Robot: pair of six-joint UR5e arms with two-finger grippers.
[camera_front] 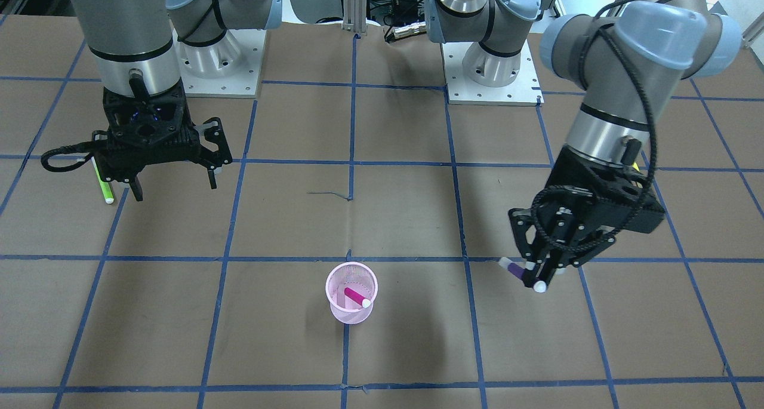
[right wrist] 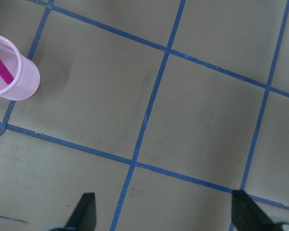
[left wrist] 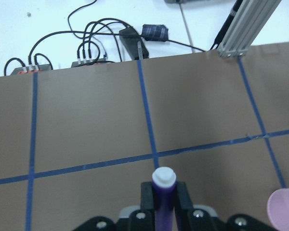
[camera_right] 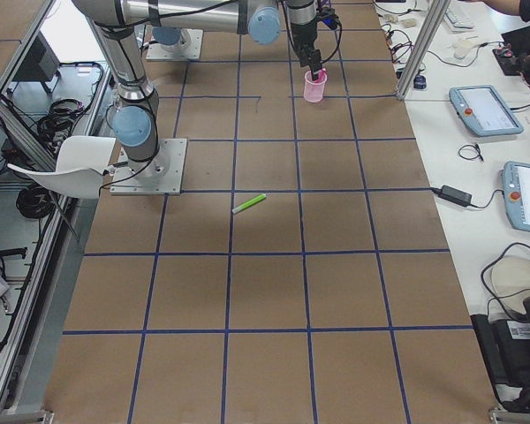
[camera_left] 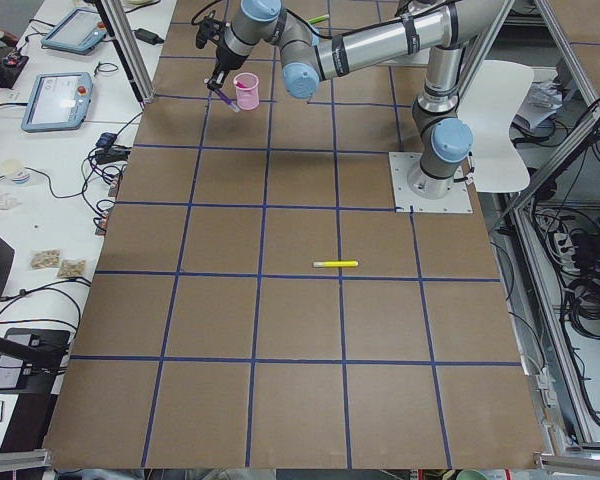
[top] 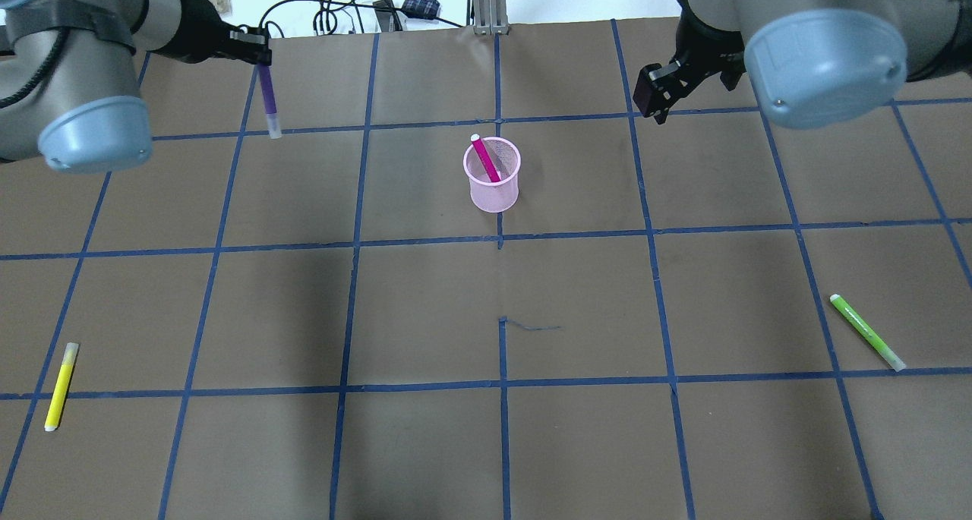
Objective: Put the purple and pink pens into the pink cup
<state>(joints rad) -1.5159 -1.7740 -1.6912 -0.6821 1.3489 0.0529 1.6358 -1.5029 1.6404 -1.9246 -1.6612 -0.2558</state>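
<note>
Purple pen fills the bottom of the left wrist view, clamped between the fingers of the left pincer. The grip sits near one end, so most of the barrel juts out past the fingertips. I judge that is deliberate, since it leaves a free length to lower into the cup. The pen looks lifted off the worktop and tilted rather than plumb. It is not over the cup: the cup stands off to one side, only its rim showing at the corner of that wrist view.

Moving outward, the pink pen already leans inside the cup, its white end resting against the rim. Half the task looks done, and the purple pen needs carrying across and tipping steeper before release.

On the far side of the cup, the right pincer hangs with jaws spread wide and nothing between them, probably parked to keep the path clear.

Farther out, a yellow pen and a green pen lie flat, well apart from everything, neither being wanted.
</note>
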